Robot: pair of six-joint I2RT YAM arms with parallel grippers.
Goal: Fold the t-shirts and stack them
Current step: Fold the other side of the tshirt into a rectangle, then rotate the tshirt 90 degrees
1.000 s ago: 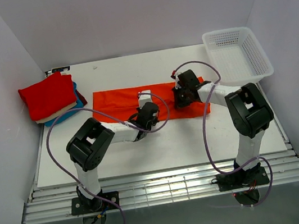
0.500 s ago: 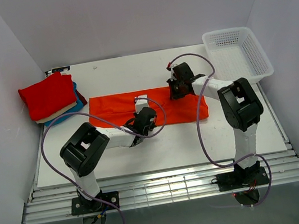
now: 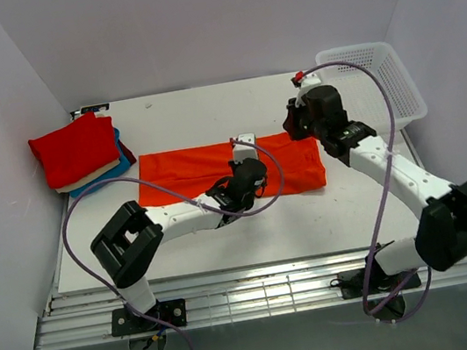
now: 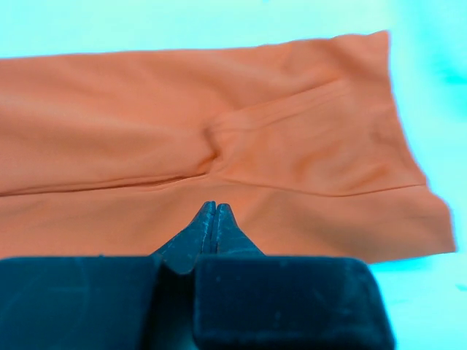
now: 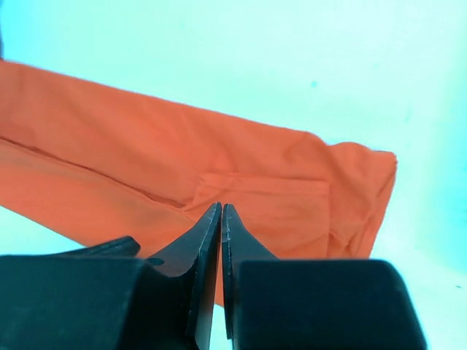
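Note:
A bright orange t-shirt (image 3: 181,170) lies folded into a long strip across the middle of the table. It fills only part of the left wrist view (image 4: 109,124) and the right wrist view (image 5: 109,153). My left gripper (image 3: 249,172) hovers over the strip's near middle, its jaws pressed shut (image 4: 216,205) with no cloth between them. Near the strip's far right corner, my right gripper (image 3: 295,125) is also shut and empty (image 5: 220,206). A stack of folded t-shirts sits at the far left, red (image 3: 76,148) on top, cream and teal-blue (image 3: 117,168) under it.
A white mesh basket (image 3: 371,87) stands at the back right, just beyond the right arm's wrist. Purple cables loop off both arms. The table's front edge runs just ahead of the arm bases.
The right arm has stretched out to the right, and its gripper has moved from over the shirt toward its far right corner. The left gripper has slid rightward along the strip. Both stay shut.

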